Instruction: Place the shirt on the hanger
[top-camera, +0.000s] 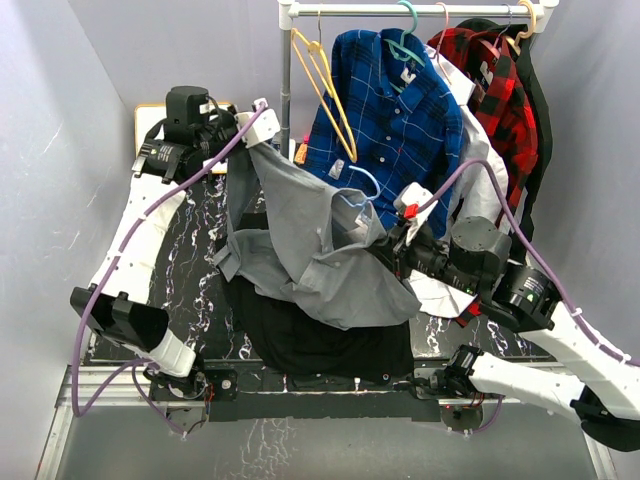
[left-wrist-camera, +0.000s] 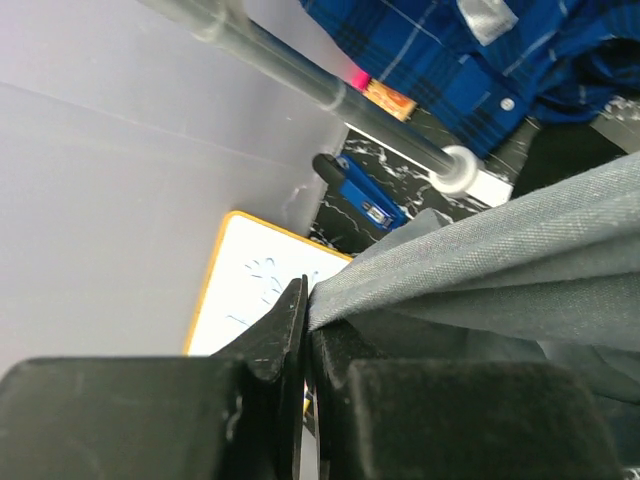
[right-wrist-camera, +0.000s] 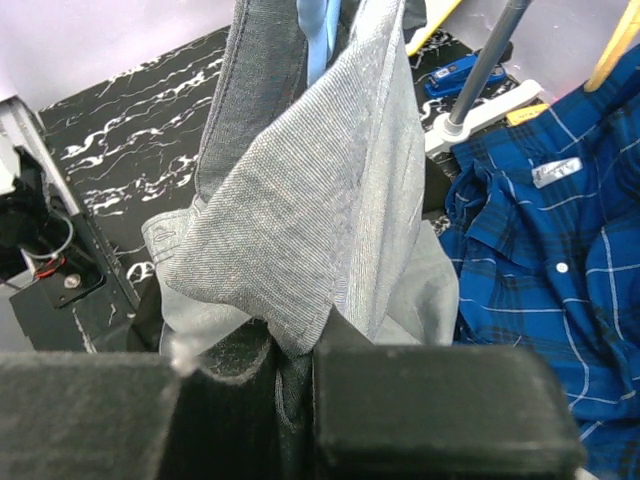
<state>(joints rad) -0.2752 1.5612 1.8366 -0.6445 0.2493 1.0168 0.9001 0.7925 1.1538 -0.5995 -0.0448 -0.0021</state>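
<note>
The grey shirt (top-camera: 320, 250) hangs stretched between my two grippers above the black marble table. My left gripper (top-camera: 262, 128) is shut on one edge of it at the back left; in the left wrist view its fingertips (left-wrist-camera: 305, 300) pinch the taut grey fabric (left-wrist-camera: 500, 260). My right gripper (top-camera: 393, 243) is shut on the shirt near the collar; in the right wrist view (right-wrist-camera: 295, 345) the fabric (right-wrist-camera: 300, 200) is clamped between the jaws. The light-blue hanger (top-camera: 372, 181) pokes its hook out above the shirt's open neck and shows as a blue strip inside the shirt (right-wrist-camera: 320, 40).
A black cloth (top-camera: 320, 340) lies under the shirt. A blue plaid shirt (top-camera: 390, 110) on a teal hanger (top-camera: 405, 40), yellow hangers (top-camera: 325, 80) and a red plaid shirt (top-camera: 490, 80) hang on the rack, whose pole (top-camera: 286, 90) stands behind. A yellow-rimmed white board (top-camera: 150, 120) lies back left.
</note>
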